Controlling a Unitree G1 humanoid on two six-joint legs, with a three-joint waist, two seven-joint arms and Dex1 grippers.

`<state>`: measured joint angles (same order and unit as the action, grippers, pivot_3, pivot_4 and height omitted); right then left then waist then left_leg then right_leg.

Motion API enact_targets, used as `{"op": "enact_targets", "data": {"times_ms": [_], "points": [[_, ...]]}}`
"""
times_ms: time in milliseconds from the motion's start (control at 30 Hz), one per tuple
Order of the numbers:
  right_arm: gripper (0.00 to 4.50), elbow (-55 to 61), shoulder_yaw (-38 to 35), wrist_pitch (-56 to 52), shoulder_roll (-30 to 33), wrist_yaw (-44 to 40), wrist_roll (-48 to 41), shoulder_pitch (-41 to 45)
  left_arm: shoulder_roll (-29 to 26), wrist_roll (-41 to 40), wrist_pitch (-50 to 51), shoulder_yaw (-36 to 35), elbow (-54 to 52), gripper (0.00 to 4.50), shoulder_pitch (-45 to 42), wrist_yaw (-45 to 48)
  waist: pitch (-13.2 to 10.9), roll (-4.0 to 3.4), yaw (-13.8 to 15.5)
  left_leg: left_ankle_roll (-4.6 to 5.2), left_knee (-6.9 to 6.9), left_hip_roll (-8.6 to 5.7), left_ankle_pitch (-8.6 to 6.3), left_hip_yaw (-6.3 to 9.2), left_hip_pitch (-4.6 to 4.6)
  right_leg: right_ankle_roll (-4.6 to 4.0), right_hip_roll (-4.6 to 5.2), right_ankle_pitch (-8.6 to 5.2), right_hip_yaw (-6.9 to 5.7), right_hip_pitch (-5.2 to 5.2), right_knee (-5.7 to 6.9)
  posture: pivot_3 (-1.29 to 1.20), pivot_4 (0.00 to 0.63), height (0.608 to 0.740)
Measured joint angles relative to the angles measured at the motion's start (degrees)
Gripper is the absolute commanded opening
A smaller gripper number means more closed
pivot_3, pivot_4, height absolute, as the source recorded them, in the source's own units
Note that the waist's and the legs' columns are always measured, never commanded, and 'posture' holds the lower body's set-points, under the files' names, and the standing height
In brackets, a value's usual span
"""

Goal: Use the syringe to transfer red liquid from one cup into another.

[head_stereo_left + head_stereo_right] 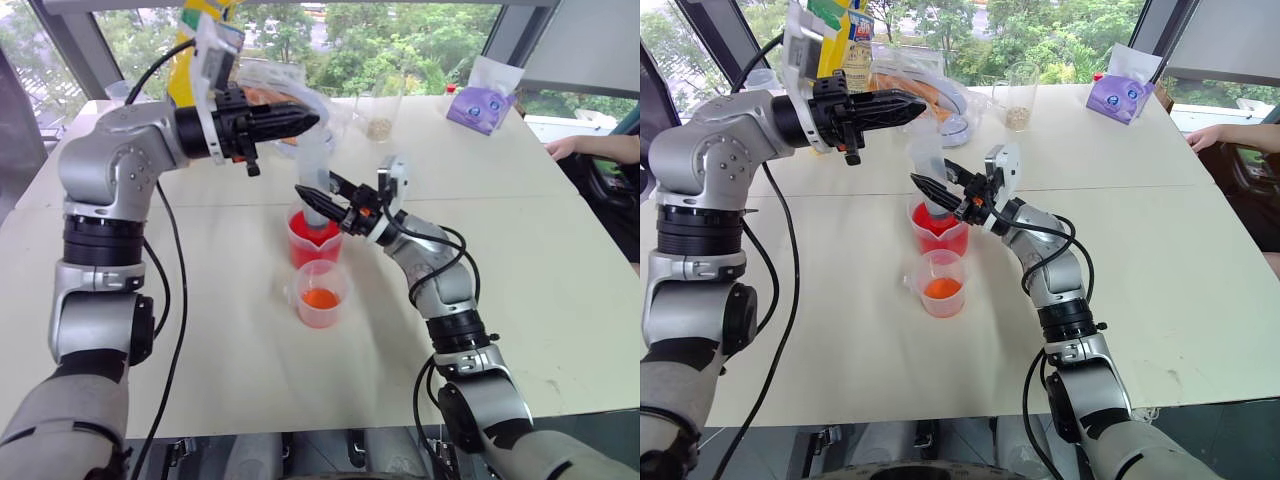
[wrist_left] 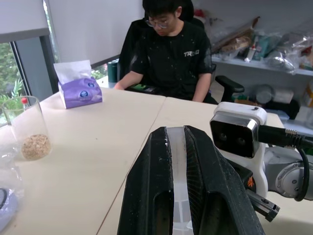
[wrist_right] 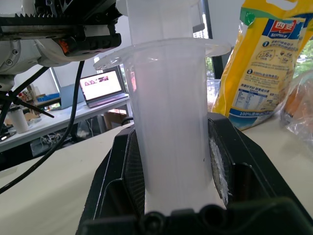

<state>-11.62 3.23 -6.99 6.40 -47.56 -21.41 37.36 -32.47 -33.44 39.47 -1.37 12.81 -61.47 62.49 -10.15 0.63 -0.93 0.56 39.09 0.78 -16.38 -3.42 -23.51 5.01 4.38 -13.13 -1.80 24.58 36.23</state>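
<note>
The syringe [image 1: 316, 160] stands upright with its lower end in the spouted cup [image 1: 312, 240] of red liquid [image 1: 305, 250]. The right hand [image 1: 312, 195] is clenched around its barrel just above the cup's rim — the left hand [image 1: 305, 120] pinches the plunger's top, fingers level. Just in front on the surface [image 1: 520, 250] sits the smaller cup [image 1: 322, 295], orange-red at the bottom. A purple tissue pack [image 1: 482, 105] lies at the far edge.
</note>
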Motion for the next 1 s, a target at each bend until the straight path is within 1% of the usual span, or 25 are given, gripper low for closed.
{"op": "enact_targets", "data": {"times_ms": [200,333,467,533,667,867,1000], "points": [[1.41,0.0,0.0,-0.1,0.0,0.0,0.0,0.1,-0.1,0.4,-0.2,0.0,-0.3,0.03,0.0,0.3,0.0,0.00,0.0,0.00,0.00,0.00,0.00,0.00,0.00,0.00,0.00,0.00,0.00,0.00,0.00,0.00,0.150,0.740],[1.41,0.0,0.5,-1.1,0.2,-0.1,0.0,1.3,-0.6,0.4,-0.5,-0.1,-2.4,1.72,0.4,-0.1,0.0,0.00,0.0,0.00,0.00,0.00,0.00,0.01,0.00,0.00,0.00,0.00,0.00,0.00,0.01,0.00,0.150,0.740],[1.41,0.4,0.6,-1.9,0.2,0.1,-0.2,2.7,-0.9,0.2,0.1,-0.1,-4.6,3.74,2.9,-0.2,0.0,0.00,-0.1,0.00,0.01,0.00,0.00,0.01,0.01,0.00,0.00,0.00,0.00,0.00,0.03,0.00,0.150,0.740],[1.41,1.1,0.1,-2.5,0.6,0.3,-0.3,3.3,-1.8,0.2,0.4,-0.1,-5.2,4.47,5.1,-0.1,0.0,0.00,-0.1,0.00,0.01,0.00,0.00,0.02,0.01,0.00,0.01,0.00,0.00,0.00,0.04,0.00,0.150,0.740],[1.41,2.4,-0.4,-3.3,1.3,0.5,-0.9,3.5,-3.7,-1.0,1.4,-1.1,-6.8,4.47,7.4,0.5,0.0,0.00,0.0,0.00,0.01,0.00,0.00,0.02,0.01,0.00,0.01,0.00,0.00,0.00,0.03,0.00,0.150,0.740],[1.41,4.0,-0.6,-5.3,1.8,1.0,-2.2,3.6,-8.5,-3.6,2.9,-5.2,-9.8,4.47,10.4,1.3,0.0,0.00,-0.1,0.00,0.01,0.01,0.00,0.03,0.01,0.00,0.01,0.00,0.00,0.01,0.04,0.00,0.150,0.740],[1.41,10.9,-2.4,-11.0,4.2,1.3,-6.8,3.7,-10.5,-5.4,4.6,-7.2,-10.8,4.47,11.6,1.3,0.0,-0.01,0.3,0.00,0.02,0.01,0.00,0.05,-0.01,0.00,0.03,0.00,-0.01,0.00,0.03,0.00,0.150,0.740]]}}
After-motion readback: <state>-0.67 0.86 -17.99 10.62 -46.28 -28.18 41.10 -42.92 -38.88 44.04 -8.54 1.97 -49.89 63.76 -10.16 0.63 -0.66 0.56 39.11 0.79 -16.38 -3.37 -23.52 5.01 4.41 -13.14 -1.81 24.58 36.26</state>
